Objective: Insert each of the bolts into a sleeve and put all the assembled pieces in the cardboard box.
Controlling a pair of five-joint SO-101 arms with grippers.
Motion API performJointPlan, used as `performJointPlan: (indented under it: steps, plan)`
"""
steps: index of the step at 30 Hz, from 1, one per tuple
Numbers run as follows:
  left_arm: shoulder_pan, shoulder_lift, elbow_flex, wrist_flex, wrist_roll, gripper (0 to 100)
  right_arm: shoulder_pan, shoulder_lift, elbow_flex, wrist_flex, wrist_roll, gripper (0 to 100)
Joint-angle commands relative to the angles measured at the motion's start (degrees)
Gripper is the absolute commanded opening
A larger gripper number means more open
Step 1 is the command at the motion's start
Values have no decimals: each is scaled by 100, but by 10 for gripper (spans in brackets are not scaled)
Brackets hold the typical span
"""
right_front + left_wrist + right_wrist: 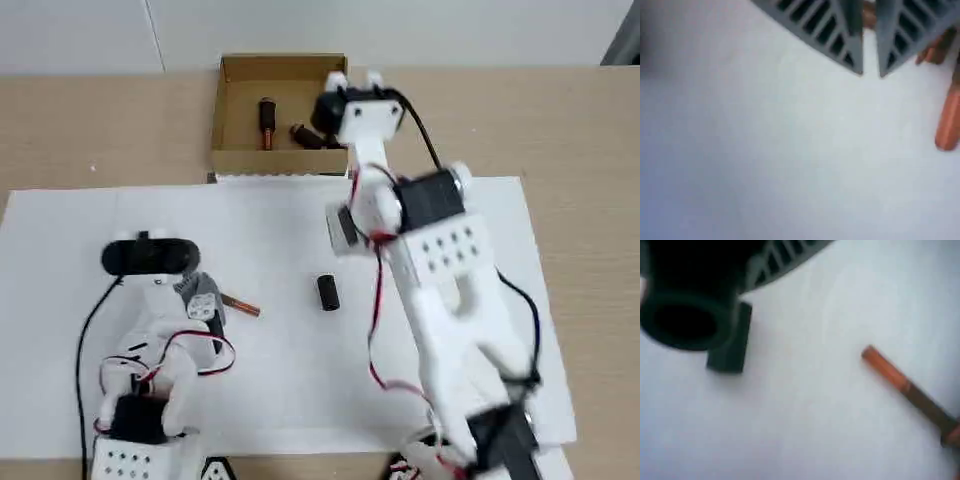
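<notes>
Both arms are white plastic shells with black motor blocks at the joints. The right arm (450, 290) has a flat plate with rows of small holes (448, 245), and red and black cables (377, 300) loop beside it. The left arm (150, 370) has a black oval housing (150, 257) and red-and-white wires (200, 360). The right arm's finger (785, 257) is grey with slanted ribs.

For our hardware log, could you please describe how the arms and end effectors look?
The left arm and right arm are white shells with black motors at the joints. Red and black cables loop along them. The right arm's broad link has rows of small holes. The end effector fingers are grey, triangular and slatted.
</notes>
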Motion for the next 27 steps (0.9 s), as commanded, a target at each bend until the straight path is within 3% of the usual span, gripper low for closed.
performJointPlan:
  steps: [1,8,14,19,27]
  plan:
    - [-18,9,-866,589,26,6,48,-1068,967,-4,-369,3]
    - [-44,9,-1464,1538,26,6,48,-2642,2796,-13,-721,3]
    - [-44,343,-2000,1873,62,6,312,-3846,3640,-22,-695,3]
    - [-9,1829,-3284,2207,387,6,629,-4585,4000,-40,-712,3]
    - [-9,4545,-5464,3569,844,6,637,-5930,4413,-171,-730,3]
